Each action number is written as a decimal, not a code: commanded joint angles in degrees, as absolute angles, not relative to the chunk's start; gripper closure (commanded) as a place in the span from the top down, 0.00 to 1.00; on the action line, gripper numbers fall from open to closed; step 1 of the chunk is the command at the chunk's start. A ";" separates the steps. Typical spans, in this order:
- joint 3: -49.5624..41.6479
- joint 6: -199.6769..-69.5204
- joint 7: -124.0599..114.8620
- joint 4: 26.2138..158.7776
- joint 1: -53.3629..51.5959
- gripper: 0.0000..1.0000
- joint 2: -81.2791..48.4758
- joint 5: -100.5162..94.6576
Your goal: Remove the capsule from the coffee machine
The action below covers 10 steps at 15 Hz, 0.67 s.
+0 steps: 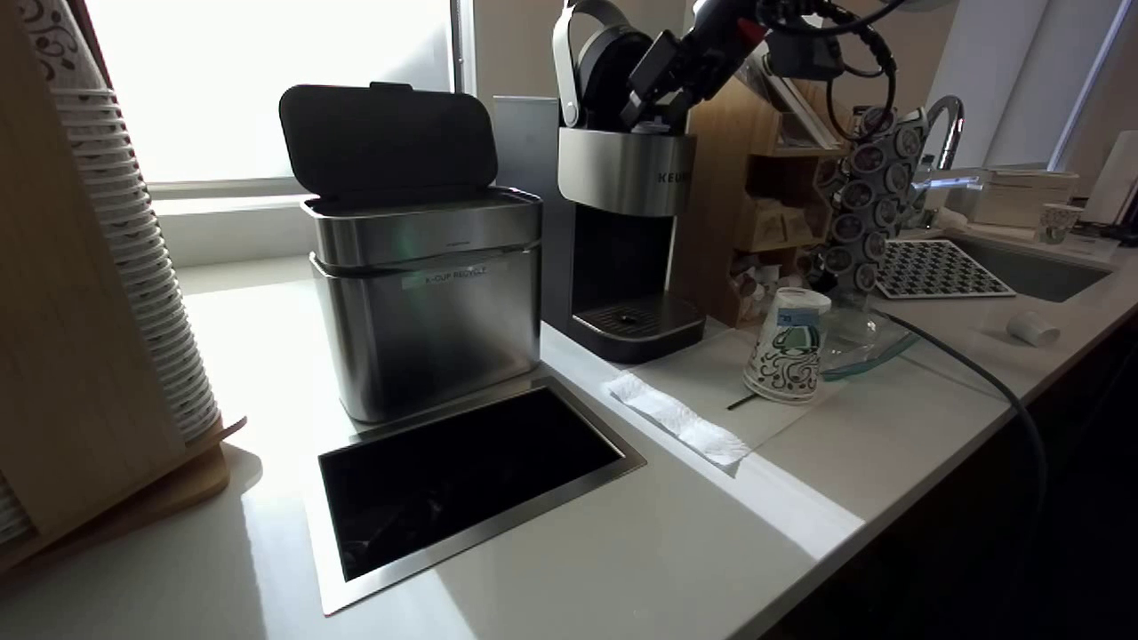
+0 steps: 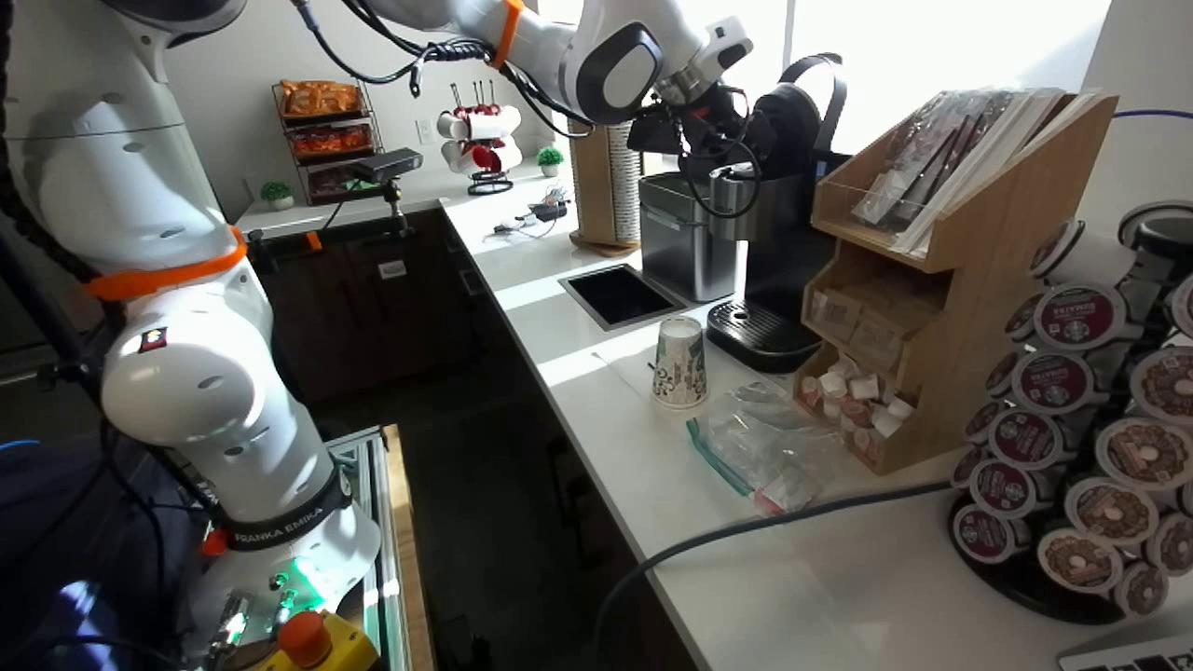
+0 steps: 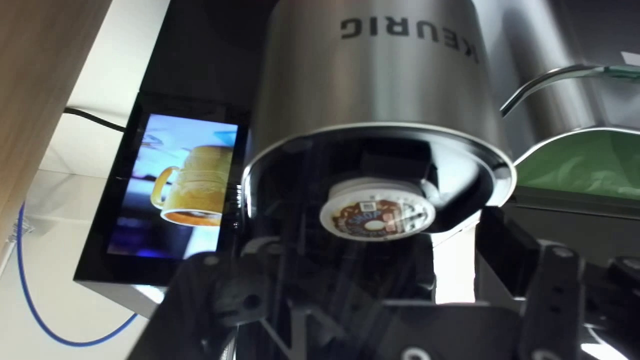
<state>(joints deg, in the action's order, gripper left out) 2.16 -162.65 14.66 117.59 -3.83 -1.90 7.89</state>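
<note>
The coffee machine (image 1: 618,173) has a brushed-silver head and a black base, and its black lid stands raised. It also shows in an exterior view (image 2: 783,210) and upside down in the wrist view (image 3: 380,75). A capsule (image 3: 377,215) with a white rim and a brown donut print sits in the dark holder under the raised lid. My gripper (image 1: 653,102) is at the top of the machine, between the lid and the head. In the wrist view my gripper (image 3: 376,229) is open, its fingers wide apart on either side of the capsule. They do not touch it.
A steel bin (image 1: 436,329) with its black lid up stands beside the machine, behind a dark counter opening (image 1: 471,480). A wooden organizer (image 2: 969,345) stands on the machine's other side. A paper cup (image 2: 680,363), a plastic bag (image 2: 764,438) and a capsule carousel (image 2: 1053,457) stand nearby.
</note>
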 commanded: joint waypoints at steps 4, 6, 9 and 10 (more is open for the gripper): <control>2.53 -164.32 16.79 116.29 -3.69 0.58 -2.97 10.64; 2.55 -164.27 16.88 116.26 -3.67 0.57 -3.01 10.77; 2.56 -164.23 17.09 116.20 -3.64 0.50 -3.03 10.95; 2.59 -164.29 17.32 116.23 -3.61 0.50 -2.95 11.28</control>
